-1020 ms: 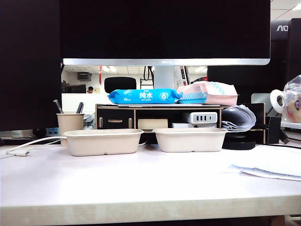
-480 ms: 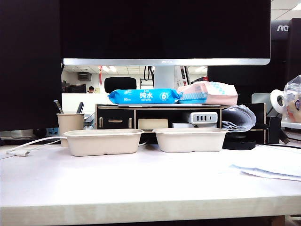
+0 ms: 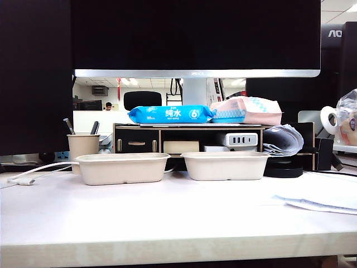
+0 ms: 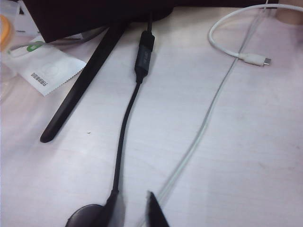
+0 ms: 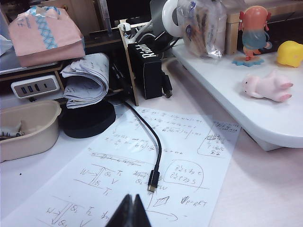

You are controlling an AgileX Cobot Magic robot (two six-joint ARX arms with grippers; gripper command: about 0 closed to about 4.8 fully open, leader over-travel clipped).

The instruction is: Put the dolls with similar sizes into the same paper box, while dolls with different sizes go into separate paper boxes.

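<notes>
Two beige paper boxes stand side by side in the exterior view, the left box point(image 3: 122, 168) and the right box point(image 3: 226, 166); no doll shows above their rims and neither gripper is in that view. The right wrist view catches one end of the right paper box point(image 5: 33, 130), with a small grey-white striped doll point(image 5: 11, 130) partly visible inside. My right gripper point(image 5: 130, 212) is shut and empty, low over a handwritten sheet point(image 5: 123, 175). My left gripper point(image 4: 156, 215) shows only as a dark part-open tip over bare tabletop beside cables. Other dolls are in view.
A beige pen cup point(image 3: 83, 146) stands left of the boxes, with a shelf unit point(image 3: 187, 138) and monitor behind. A black cable point(image 4: 124, 127) and white cable point(image 4: 239, 54) cross the table. A side shelf point(image 5: 246, 109) holds a pink pig point(image 5: 265, 86), yellow toy point(image 5: 289, 53) and figurine point(image 5: 254, 29).
</notes>
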